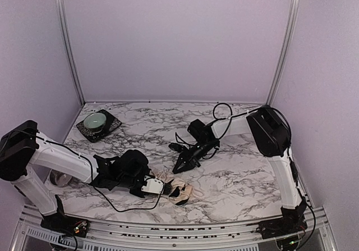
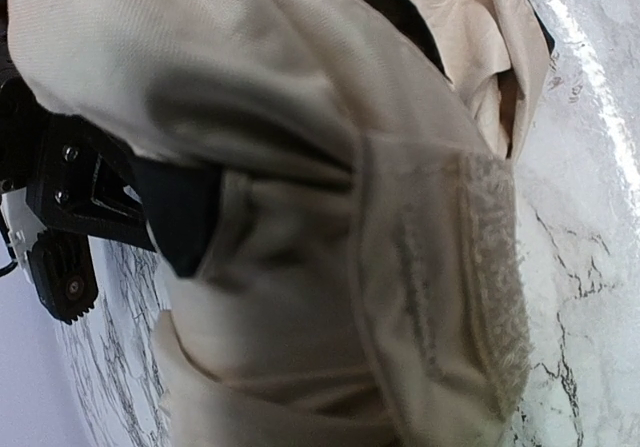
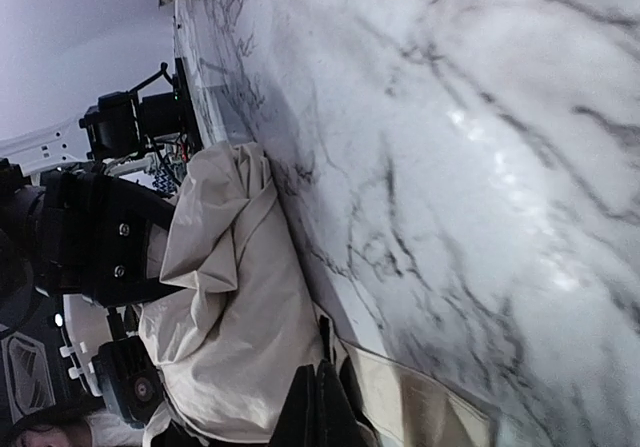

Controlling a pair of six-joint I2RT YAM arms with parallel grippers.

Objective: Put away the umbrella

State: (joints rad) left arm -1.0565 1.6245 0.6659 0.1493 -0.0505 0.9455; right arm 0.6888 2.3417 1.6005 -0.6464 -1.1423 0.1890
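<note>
The umbrella is a crumpled bundle of cream-beige fabric on the marble table near the front edge. Its fabric fills the left wrist view, where a fuzzy fastening strap shows. My left gripper is at the bundle's left end and seems shut on the fabric; its fingers are covered. My right gripper hangs just behind the bundle, pointing down at it. Its fingers are pressed together, their tips at the edge of the fabric. The shaft and knob are hidden.
A small bowl sits on a dark square plate at the back left. A white ring-shaped object lies under my left arm. Metal rails run along the table's front edge. Lilac walls close three sides.
</note>
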